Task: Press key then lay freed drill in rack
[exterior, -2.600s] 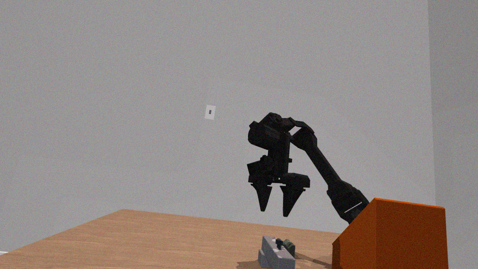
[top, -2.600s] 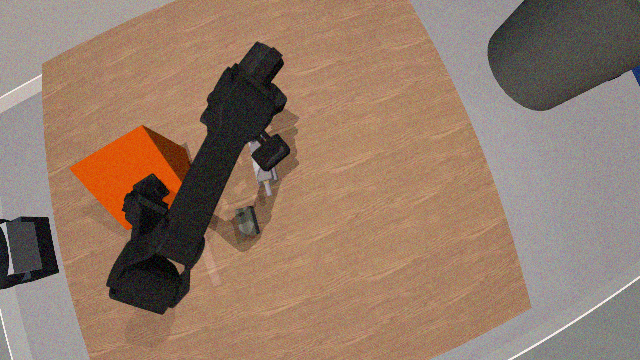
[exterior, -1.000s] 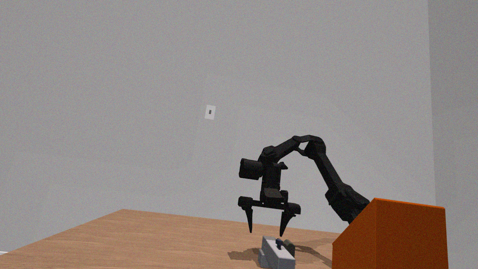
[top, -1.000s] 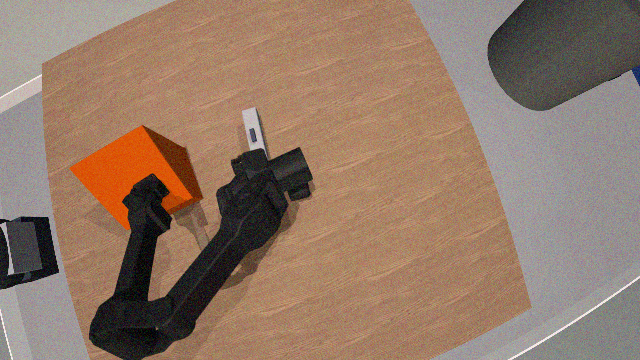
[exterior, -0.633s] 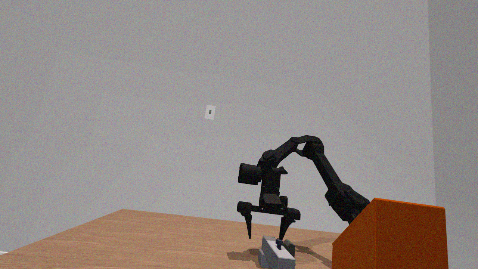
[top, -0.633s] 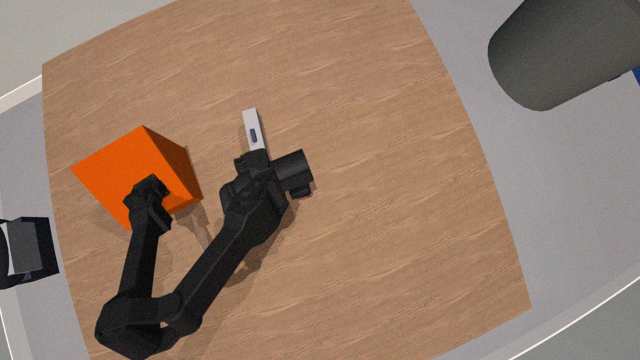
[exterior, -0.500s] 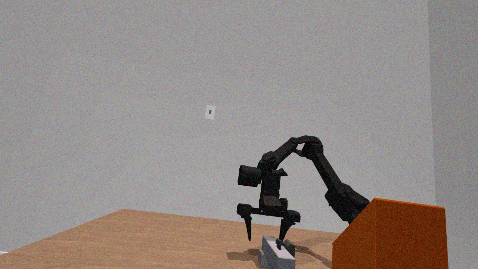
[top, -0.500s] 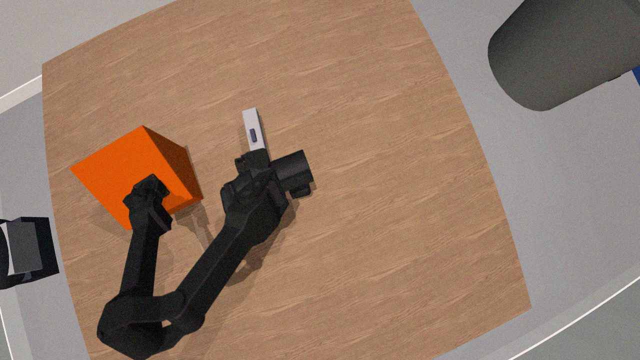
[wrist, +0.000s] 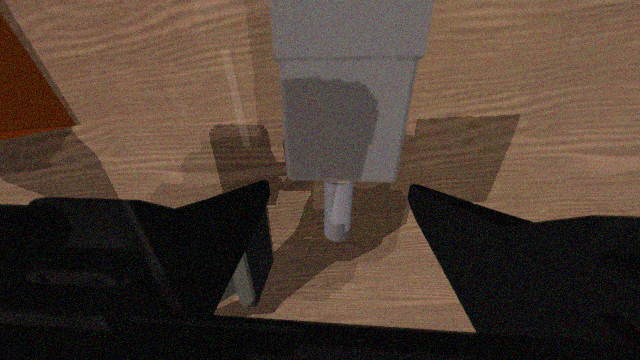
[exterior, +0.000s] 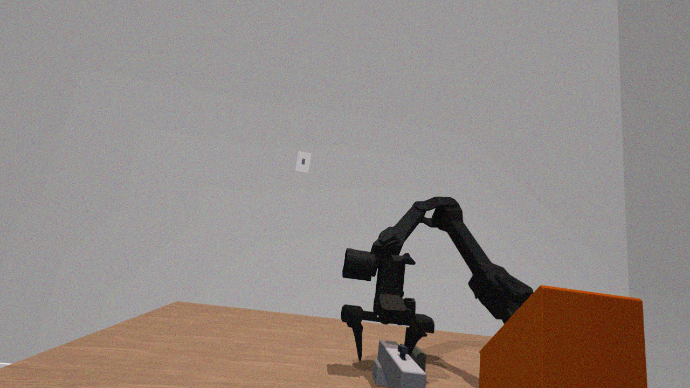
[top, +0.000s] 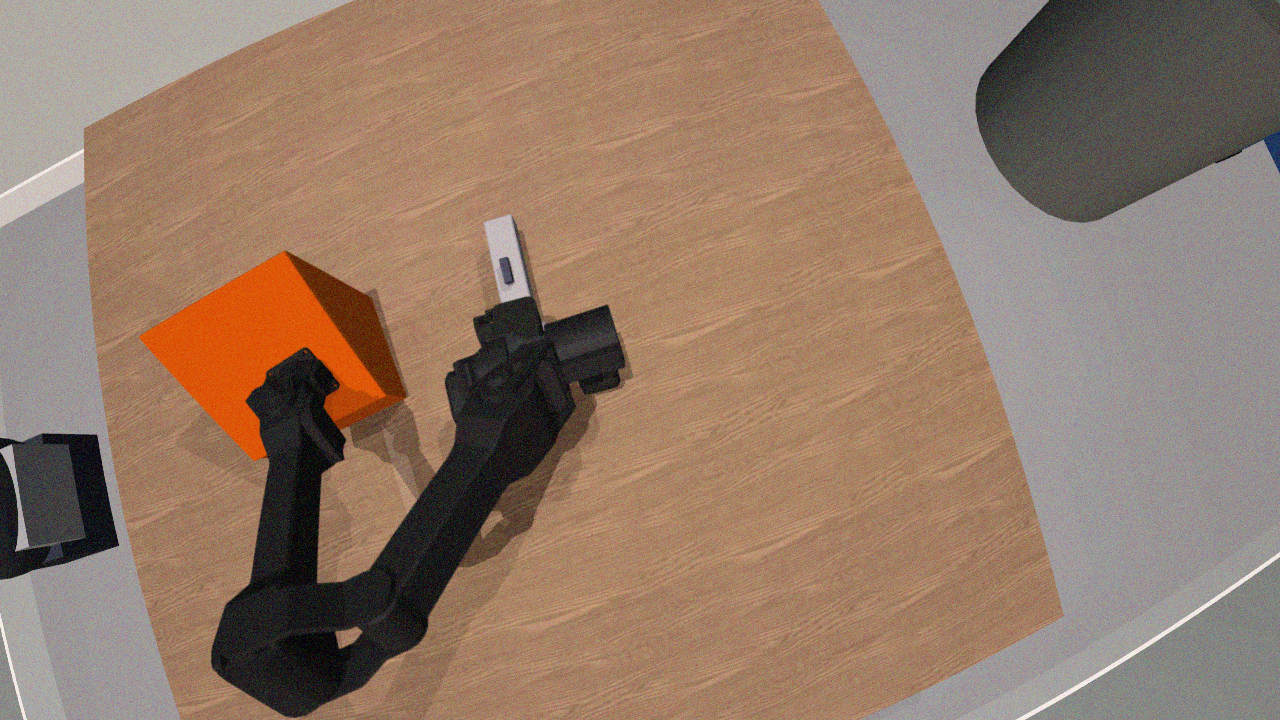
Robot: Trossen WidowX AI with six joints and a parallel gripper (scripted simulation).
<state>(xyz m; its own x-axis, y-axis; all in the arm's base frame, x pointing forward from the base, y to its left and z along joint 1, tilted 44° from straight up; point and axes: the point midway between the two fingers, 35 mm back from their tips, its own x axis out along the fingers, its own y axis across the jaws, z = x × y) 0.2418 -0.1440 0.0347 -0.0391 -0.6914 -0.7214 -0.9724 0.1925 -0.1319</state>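
Note:
A long pale grey block [top: 502, 234] [exterior: 411, 379] [wrist: 387, 115] stands on the table. A dark key [top: 506, 271] [exterior: 402, 351] sticks up from its top. The drill [wrist: 337, 212], a thin pale cylinder, juts from the block's near end in the wrist view. My gripper [exterior: 384, 355] [wrist: 337, 189] is open and empty, pointing down, its tips on either side of the drill and above the table. A grey-green piece [exterior: 418, 358] [wrist: 245, 285], perhaps the rack, stands partly hidden by the left finger in the wrist view.
A large orange wedge [top: 259, 331] [exterior: 591, 337] [wrist: 25, 95] stands near the arm's base, beside the block. The wooden table [top: 760, 358] [exterior: 216, 337] bears everything. A dark rounded object [top: 1136, 98] lies beyond the table's edge.

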